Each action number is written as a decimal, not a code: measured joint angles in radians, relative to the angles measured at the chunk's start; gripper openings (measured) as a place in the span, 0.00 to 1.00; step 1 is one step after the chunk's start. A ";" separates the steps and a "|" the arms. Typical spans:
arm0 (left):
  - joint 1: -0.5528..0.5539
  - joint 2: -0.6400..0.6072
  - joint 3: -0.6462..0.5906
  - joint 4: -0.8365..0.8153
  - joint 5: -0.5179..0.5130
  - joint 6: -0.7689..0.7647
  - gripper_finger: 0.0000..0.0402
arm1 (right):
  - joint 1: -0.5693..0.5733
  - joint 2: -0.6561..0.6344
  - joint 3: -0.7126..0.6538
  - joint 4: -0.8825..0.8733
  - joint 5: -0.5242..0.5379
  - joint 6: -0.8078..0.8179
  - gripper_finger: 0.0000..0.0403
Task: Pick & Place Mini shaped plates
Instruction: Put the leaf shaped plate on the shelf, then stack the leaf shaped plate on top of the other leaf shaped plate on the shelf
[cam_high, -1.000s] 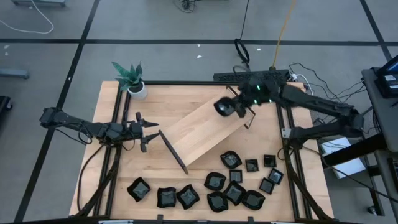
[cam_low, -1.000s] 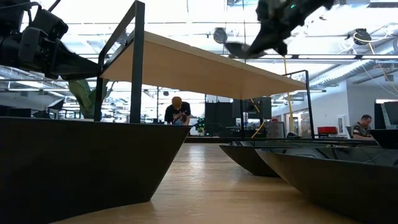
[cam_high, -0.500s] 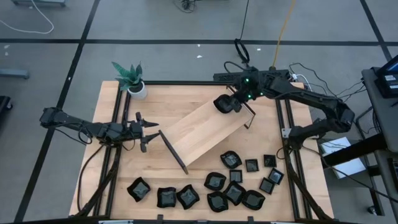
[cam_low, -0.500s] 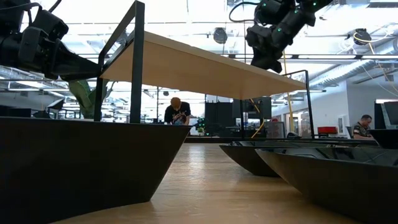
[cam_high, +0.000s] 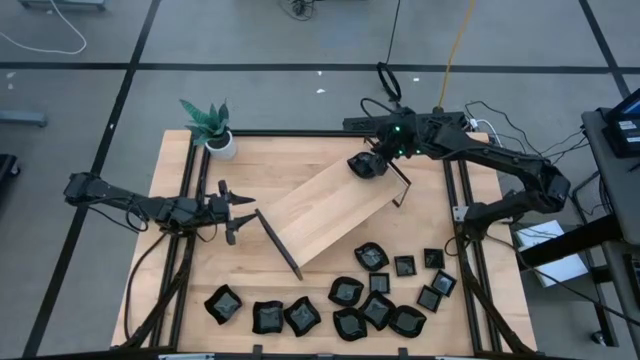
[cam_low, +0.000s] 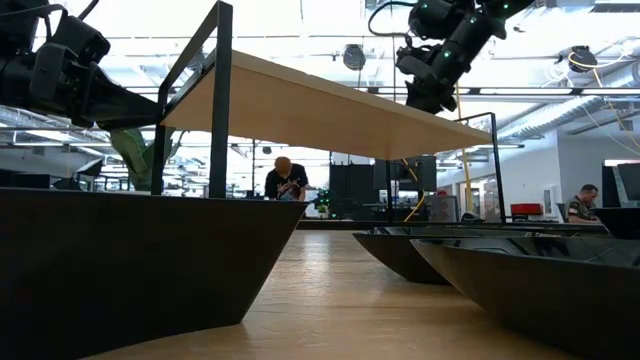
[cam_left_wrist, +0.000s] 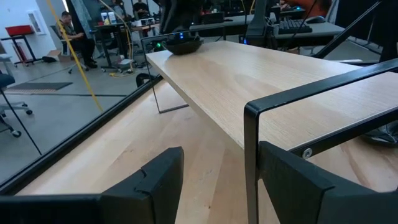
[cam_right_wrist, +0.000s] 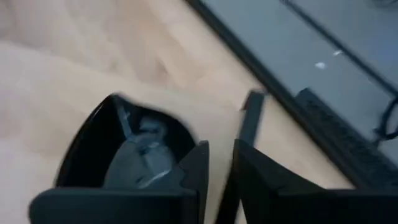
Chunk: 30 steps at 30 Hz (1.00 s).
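1. Here, the counter (cam_high: 205, 275) fills the middle of the high view, with a potted plant (cam_high: 210, 125) at its upper left corner.
2. The wooden tray (cam_high: 320, 215) lies slantwise across the centre, its black end rails at lower left and upper right.
3. The right tool (cam_high: 372, 163) hangs over the tray's upper right end. Its fingers are parted only a little, and one black plate (cam_right_wrist: 127, 149) sits just beside them on the wood. Whether they grip its rim I cannot tell.
4. The left tool (cam_high: 240, 212) waits at centre left, beside the tray's lower rail, jaws wide and empty.
5. The other plates (cam_high: 375, 300) lie scattered along the lower edge, from lower left to lower right.
6. The risk, as I judge it: the plate sits close to the tray's end, so a finger dragging on its glossy rim while pulling away could slide or tip it off.
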 joint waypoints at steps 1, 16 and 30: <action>0.000 0.000 0.000 0.000 0.000 0.000 0.52 | 0.000 -0.001 0.000 0.011 0.011 -0.002 0.18; 0.000 0.000 0.000 -0.001 -0.001 -0.027 0.52 | 0.236 -0.102 0.000 0.086 -0.180 -0.111 0.23; 0.000 0.000 0.000 0.000 -0.001 -0.026 0.52 | 0.817 0.032 0.000 -0.031 0.126 0.224 0.43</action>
